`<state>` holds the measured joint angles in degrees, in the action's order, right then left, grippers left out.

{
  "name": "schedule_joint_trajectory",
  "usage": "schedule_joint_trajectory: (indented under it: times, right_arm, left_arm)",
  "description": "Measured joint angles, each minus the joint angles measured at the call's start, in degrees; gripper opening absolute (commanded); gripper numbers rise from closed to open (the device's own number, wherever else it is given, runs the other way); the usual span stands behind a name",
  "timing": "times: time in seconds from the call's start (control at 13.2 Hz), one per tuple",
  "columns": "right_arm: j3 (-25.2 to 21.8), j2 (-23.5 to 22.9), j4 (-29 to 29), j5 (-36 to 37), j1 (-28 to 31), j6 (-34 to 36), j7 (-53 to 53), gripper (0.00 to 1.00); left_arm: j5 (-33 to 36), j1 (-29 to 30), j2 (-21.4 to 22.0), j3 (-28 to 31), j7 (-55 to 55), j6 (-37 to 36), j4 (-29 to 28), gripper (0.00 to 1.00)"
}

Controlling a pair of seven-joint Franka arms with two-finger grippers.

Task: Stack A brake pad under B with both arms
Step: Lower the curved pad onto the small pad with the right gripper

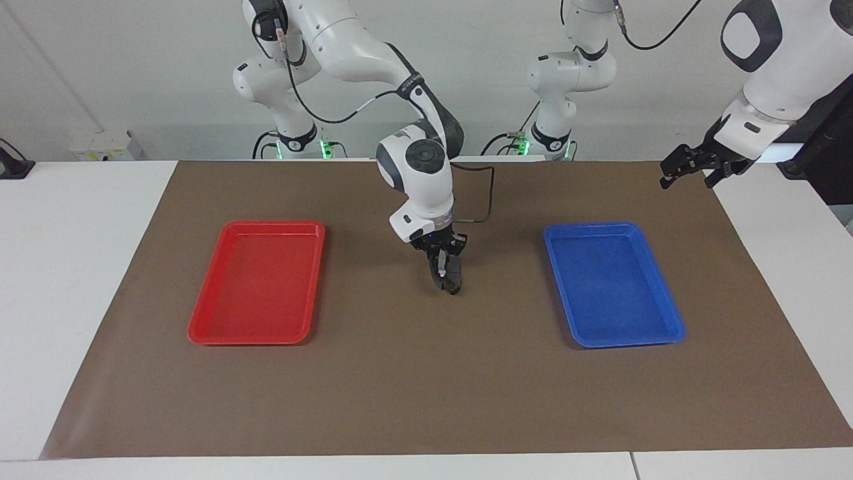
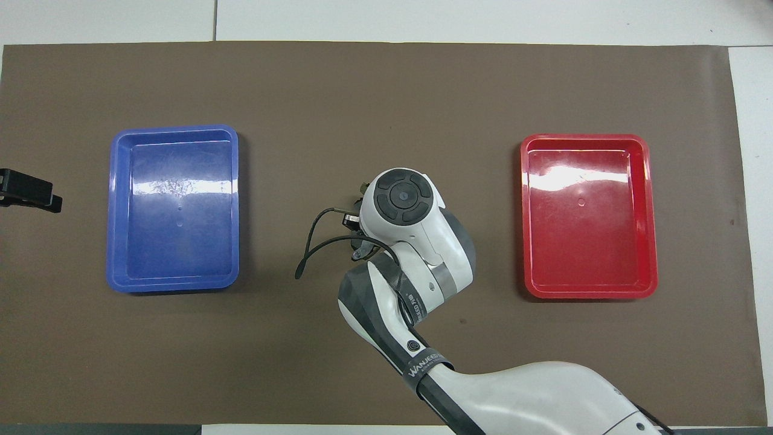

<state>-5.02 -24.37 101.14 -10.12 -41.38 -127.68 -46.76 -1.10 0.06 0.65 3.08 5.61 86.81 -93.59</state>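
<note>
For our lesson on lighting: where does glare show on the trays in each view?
Overhead view: bright white glare patches on the floors of the blue tray and red tray, toward their edges farther from the robots. Facing view: both trays look matt, no glare.

The only readable lettering is a white brand word, seemingly "WANJEER", printed on a black cable strap point(image 2: 427, 365) around the right arm's forearm.

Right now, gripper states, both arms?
Right gripper: shut on a dark brake pad, over the mat's middle.
Left gripper: open, empty, waiting at the mat's edge.
</note>
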Motion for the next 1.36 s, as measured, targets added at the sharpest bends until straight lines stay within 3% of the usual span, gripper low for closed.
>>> schedule_joint_trajectory:
  times: [1.36]
  right_arm:
    - [0.1, -1.8, 0.4, -1.1, -0.8, -2.8, 3.9, 0.00]
  left_arm:
    - [0.0, 0.2, 0.0, 0.0, 0.0, 0.0, 0.0, 1.00]
